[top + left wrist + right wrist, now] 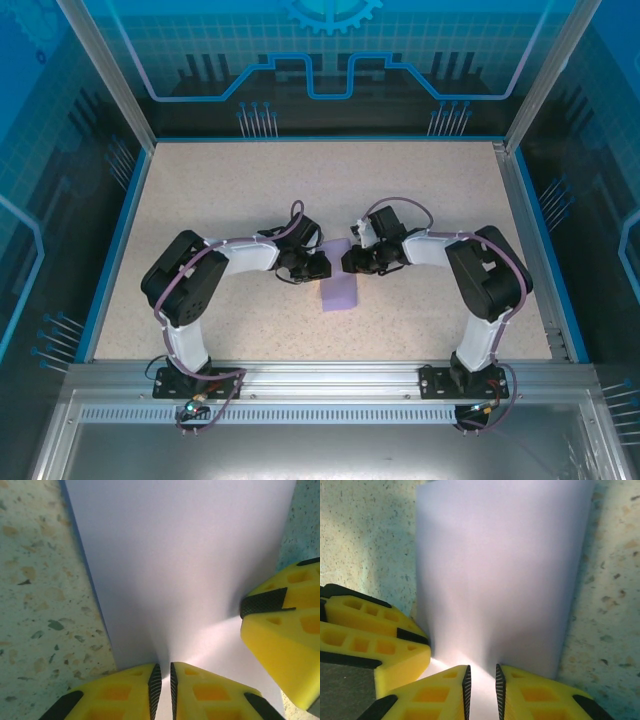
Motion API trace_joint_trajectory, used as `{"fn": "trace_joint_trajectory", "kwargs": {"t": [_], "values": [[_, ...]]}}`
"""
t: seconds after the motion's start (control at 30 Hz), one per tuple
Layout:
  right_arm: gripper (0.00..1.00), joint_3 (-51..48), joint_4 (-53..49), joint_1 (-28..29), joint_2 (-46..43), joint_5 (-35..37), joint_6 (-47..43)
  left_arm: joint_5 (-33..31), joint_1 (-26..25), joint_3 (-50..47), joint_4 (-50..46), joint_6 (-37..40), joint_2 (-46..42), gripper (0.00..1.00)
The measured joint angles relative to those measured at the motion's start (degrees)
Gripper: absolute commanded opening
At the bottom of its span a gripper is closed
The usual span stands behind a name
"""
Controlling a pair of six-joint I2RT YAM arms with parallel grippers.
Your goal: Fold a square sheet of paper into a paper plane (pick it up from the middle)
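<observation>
Left hand is clenching on the sheet. In its wrist view, its two yellow fingers with ribbed black pads are standing almost together, and the lavender paper is rising into the thin slit between them. Right hand is part open at the same sheet, not yet closed on it. Its pads are sitting a little wider apart, with a bright strip of paper running up between them.

From above, both hands are facing each other near the middle of the speckled beige tabletop, tips close together. The left arm is reaching in from the left and the right arm from the right. They are near the sheet's middle. Part of it is stretching toward the arm bases as a narrow lavender rectangle, with its near end lying on the tabletop. Whether it is folded over is not clear.

In each wrist view the paper is spreading away from the fingers, smooth and plain, and gathering into a soft ridge near their tips. Its long edges are showing against the tabletop on both sides. The right hand's yellow finger is sitting over the paper at the right of the left wrist view. The left hand's fingers are lying just beside the paper's left edge in the right wrist view.
</observation>
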Motion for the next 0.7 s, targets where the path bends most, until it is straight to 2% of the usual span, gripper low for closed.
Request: {"fn": "trace_joint_trajectory", "kwargs": {"t": [0.7], "values": [[0.21,-0.37,4.07,-0.85,1.29,-1.97,0.13,0.0,0.0,1.88,-1.75,0.48,1.18,0.19]]}}
